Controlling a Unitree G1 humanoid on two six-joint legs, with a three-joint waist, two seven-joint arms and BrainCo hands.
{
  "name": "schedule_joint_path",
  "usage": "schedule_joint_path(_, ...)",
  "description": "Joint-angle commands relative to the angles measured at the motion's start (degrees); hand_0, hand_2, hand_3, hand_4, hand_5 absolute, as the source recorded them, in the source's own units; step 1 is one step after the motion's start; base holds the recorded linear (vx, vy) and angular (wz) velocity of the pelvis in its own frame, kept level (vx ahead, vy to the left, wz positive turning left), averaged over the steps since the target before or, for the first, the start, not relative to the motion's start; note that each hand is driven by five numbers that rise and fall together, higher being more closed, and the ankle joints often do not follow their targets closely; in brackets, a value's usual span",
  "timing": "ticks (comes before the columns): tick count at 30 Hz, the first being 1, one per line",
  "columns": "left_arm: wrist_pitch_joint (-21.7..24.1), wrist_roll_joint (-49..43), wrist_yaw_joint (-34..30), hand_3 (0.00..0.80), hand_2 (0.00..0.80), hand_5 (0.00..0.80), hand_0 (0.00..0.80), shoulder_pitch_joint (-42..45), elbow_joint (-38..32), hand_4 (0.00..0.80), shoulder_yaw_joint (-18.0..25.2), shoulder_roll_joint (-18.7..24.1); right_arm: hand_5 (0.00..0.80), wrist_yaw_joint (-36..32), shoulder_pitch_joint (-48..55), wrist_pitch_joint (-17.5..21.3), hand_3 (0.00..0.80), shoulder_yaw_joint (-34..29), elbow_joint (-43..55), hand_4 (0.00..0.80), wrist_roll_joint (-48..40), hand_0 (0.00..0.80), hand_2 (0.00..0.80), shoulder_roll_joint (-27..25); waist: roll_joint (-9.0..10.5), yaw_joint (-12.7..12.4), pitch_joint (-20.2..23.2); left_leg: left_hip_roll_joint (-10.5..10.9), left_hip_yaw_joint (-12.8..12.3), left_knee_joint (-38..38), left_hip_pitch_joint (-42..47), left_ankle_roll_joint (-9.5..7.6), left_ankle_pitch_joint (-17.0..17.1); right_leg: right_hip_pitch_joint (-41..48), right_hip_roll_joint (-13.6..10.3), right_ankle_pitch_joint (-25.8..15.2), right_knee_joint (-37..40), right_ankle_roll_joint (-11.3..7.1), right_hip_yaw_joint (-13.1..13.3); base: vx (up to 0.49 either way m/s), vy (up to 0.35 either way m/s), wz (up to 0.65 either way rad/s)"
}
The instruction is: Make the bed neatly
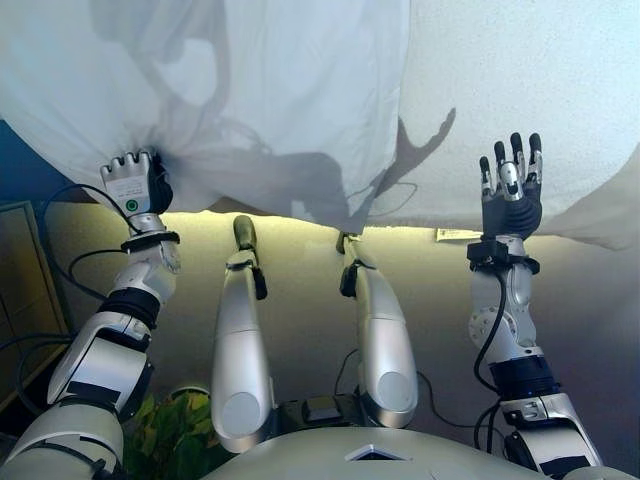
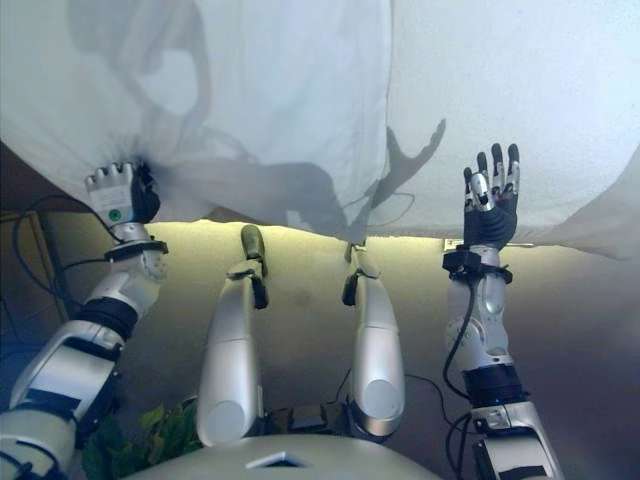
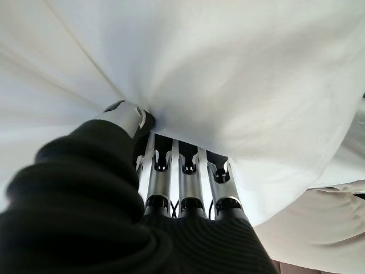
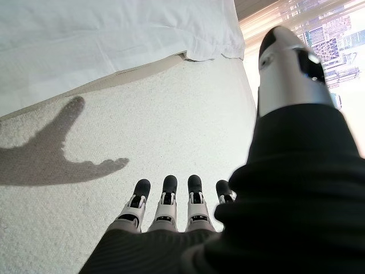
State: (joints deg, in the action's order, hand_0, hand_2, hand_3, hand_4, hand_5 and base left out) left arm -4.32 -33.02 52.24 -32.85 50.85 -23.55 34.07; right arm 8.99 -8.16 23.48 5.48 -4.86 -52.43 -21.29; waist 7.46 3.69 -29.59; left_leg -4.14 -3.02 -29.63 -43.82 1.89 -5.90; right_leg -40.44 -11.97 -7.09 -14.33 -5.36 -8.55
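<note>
Bed-making at an early-to-middle stage, by judgement. White sheet point(image 1: 290, 100) drawn over only part of the bed, bunched into radiating creases at the grip point, its free edge lying slantwise across the textured mattress cover point(image 1: 520, 70). Right portion of the mattress cover bare. Remaining, by judgement: spreading the sheet over the uncovered part, squaring its edge with the bed's near edge, smoothing the creases.

Left hand point(image 1: 137, 182) at the bed's near edge, left side: fingers curled into the sheet, thumb point(image 3: 126, 117) pressed against the fabric, a fold pinched between them, as confirmed in the left wrist view. Folds fanning outward from that pinch across the cloth.

Right hand point(image 1: 511, 185) raised over the bare mattress cover on the right: fingers straight and spread, holding nothing. Right wrist view: fingertips point(image 4: 170, 184) hovering above the textured cover, shadow of the hand cast on it, hemmed edge of the sheet point(image 4: 188, 51) well apart from the fingers, farther up the bed.

Sheet therefore in the left hand only; nearest loose edge between the two hands, beyond the right hand's present position.
</note>
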Motion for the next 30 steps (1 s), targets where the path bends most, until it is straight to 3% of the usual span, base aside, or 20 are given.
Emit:
schedule_joint_path(1, -0.9, 0.0, -0.1, 0.800, 0.800, 0.800, 0.800, 2.3, 1.8, 0.800, 3.1, 0.9, 0.000, -1.2, 2.9, 3.7, 0.000, -2.4, 7.9, 0.000, 1.0, 0.000, 0.000, -3.6, -0.65, -1.0, -0.2, 0.8, 2.2, 4.1, -0.7, -0.59, 4.8, 0.4, -4.0, 1.1, -5.5, -3.49, 0.1, -0.068, 0.022, 0.01)
schedule_joint_path(4, -1.2, 0.6, 0.4, 0.800, 0.800, 0.800, 0.800, 2.4, 2.4, 0.800, 2.0, 0.2, 0.000, 1.2, 1.7, 3.9, 0.000, -0.8, 7.6, 0.000, 1.9, 0.000, 0.000, -4.2, -1.04, -0.9, -0.2, 0.8, 2.3, 4.1, -0.5, -0.69, 4.8, 0.4, -4.1, 1.6, -5.9, -3.32, 0.2, 0.010, 0.031, 0.02)
schedule_joint_path(7, -2.4, 3.4, 0.9, 0.800, 0.800, 0.800, 0.800, 0.6, 2.8, 0.800, -2.5, -1.4, 0.000, 9.7, -2.9, 5.0, 0.000, 4.1, 6.5, 0.000, 5.5, 0.000, 0.000, -4.8, -2.70, -1.9, -0.2, 1.6, 3.0, 4.5, -0.2, -0.69, 5.2, 0.4, -4.9, 1.6, -6.1, -3.47, 0.0, 0.031, 0.033, 0.03)
schedule_joint_path(9, -3.2, 3.7, 1.3, 0.000, 0.000, 0.000, 0.000, -1.5, 3.2, 0.000, -4.5, -2.4, 0.000, 13.1, -6.4, 6.3, 0.000, 6.6, 3.9, 0.000, 7.1, 0.000, 0.000, -4.4, -3.35, -2.6, -0.2, 2.0, 3.5, 4.5, -0.6, -0.73, 5.3, 0.1, -5.2, 1.5, -6.3, -3.57, -0.3, 0.002, -0.013, 0.08)
schedule_joint_path(19, -3.3, 4.1, 1.8, 0.000, 0.000, 0.000, 0.000, -6.4, 5.4, 0.000, -8.5, -4.3, 0.000, 19.6, -13.8, 9.0, 0.000, 11.1, -3.1, 0.000, 10.2, 0.000, 0.000, -2.8, -4.31, -4.8, -0.2, 2.3, 4.8, 2.6, -2.6, -0.64, 3.5, -1.5, -5.6, 2.9, -7.9, -4.19, -1.0, 0.012, -0.018, 0.08)
schedule_joint_path(30, -3.8, 5.3, 2.0, 0.000, 0.000, 0.000, 0.000, -8.2, 6.5, 0.000, -9.7, -5.7, 0.000, 20.9, -15.5, 10.1, 0.000, 11.9, -5.2, 0.000, 12.7, 0.000, 0.000, -1.5, -4.30, -4.7, -0.2, 2.2, 4.9, 0.9, -5.5, -0.67, 3.3, -4.7, -5.8, 2.9, -9.4, -4.08, -0.7, 0.000, 0.000, 0.00)
